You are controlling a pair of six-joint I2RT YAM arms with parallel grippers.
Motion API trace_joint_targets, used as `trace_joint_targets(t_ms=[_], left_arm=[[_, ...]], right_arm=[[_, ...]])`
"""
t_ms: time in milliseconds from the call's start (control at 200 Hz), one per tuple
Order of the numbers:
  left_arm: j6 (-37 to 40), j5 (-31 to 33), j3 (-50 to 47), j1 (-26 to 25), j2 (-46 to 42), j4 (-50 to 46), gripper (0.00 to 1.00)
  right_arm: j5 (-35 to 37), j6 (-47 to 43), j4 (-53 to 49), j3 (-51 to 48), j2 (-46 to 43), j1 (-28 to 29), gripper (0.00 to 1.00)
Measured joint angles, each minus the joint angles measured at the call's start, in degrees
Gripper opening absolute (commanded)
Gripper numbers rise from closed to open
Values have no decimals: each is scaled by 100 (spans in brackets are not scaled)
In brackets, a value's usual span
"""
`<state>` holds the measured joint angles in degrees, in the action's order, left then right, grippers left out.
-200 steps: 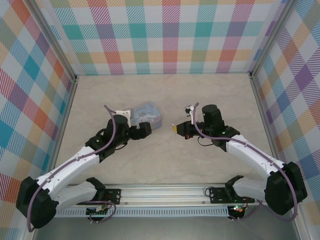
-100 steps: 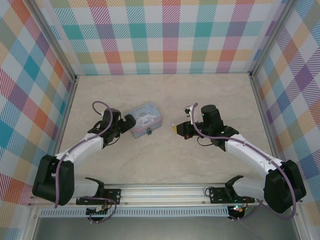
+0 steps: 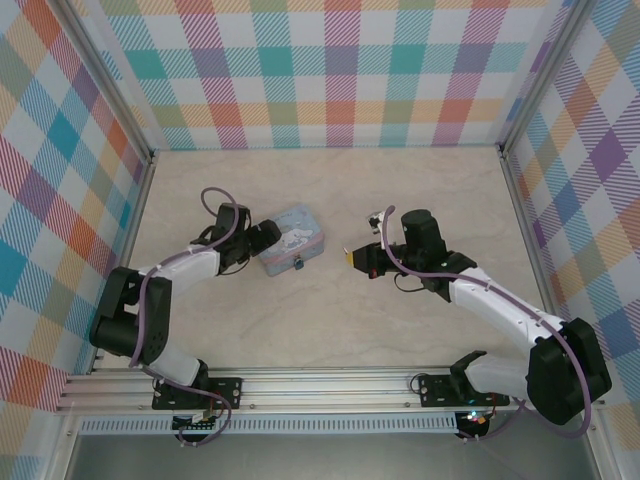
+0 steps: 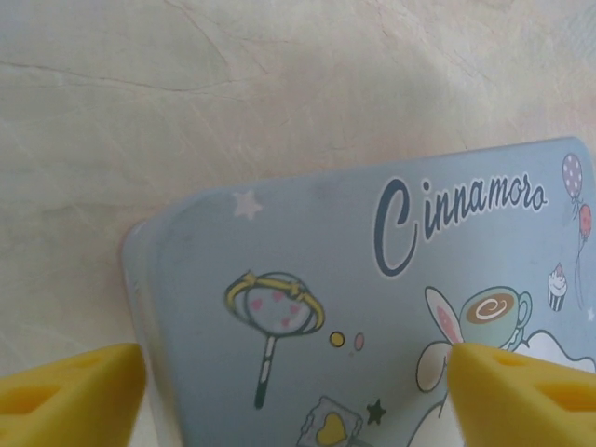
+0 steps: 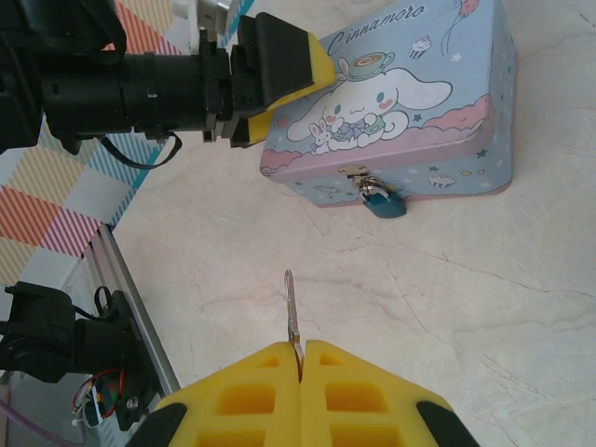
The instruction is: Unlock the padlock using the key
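Left arm at the tin, right arm holding the key short of the padlock.

Left gripper (image 3: 264, 240): jaws spread wide, nothing held, set at the left end of the tin (image 3: 296, 230). It likely should clamp there so the tin can't slide when the key pushes. The padlock (image 5: 384, 203) hangs from the hasp on the tin's front wall, down by the counter (image 3: 400, 190). Its keyhole is too small to tell, so line up slowly. The key (image 5: 291, 312) is pinched in the right gripper (image 5: 301, 358), jaws closed on its head, blade pointing toward the padlock, well apart. Bare counter lies between them. The left arm's bulk sits beside the tin, which could crowd the approach.
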<state>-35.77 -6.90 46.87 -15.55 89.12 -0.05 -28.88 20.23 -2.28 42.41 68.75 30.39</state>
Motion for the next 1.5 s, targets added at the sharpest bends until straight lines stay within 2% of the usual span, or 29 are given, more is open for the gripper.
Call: trace_joint_targets(t_ms=[70, 180, 435, 720, 955, 1100, 1200, 1330, 1500], left_arm=[[76, -72, 72, 2, 83, 7, 70], [229, -254, 192, 11, 201, 15, 68], [966, -859, 713, -33, 643, -260, 68], [2074, -1069, 1753, -411, 1303, -1008, 69], [2872, -1266, 2894, -507, 2046, -1628, 76], [3095, -1268, 3545, -507, 2404, -1941, 87], [3099, -1178, 3611, -507, 2337, -1952, 100], [3001, -1003, 3143, -507, 1773, -1696, 100], [2769, -1043, 1508, -557, 149, -885, 100]], right_arm=[[0, -2, -2, 0, 0, 0, 0], [0, -20, -50, 0, 0, 0, 0], [2, -122, -179, 0, 0, 0, 0], [90, -219, -367, 0, -101, 0, 0], [146, -273, -431, 0, -197, 0, 0], [249, -269, -474, 0, -203, -9, 0], [240, -225, -452, 0, -170, -83, 0], [166, -118, -299, 7, -11, -199, 0], [61, -11, -96, 13, 260, -350, 0]])
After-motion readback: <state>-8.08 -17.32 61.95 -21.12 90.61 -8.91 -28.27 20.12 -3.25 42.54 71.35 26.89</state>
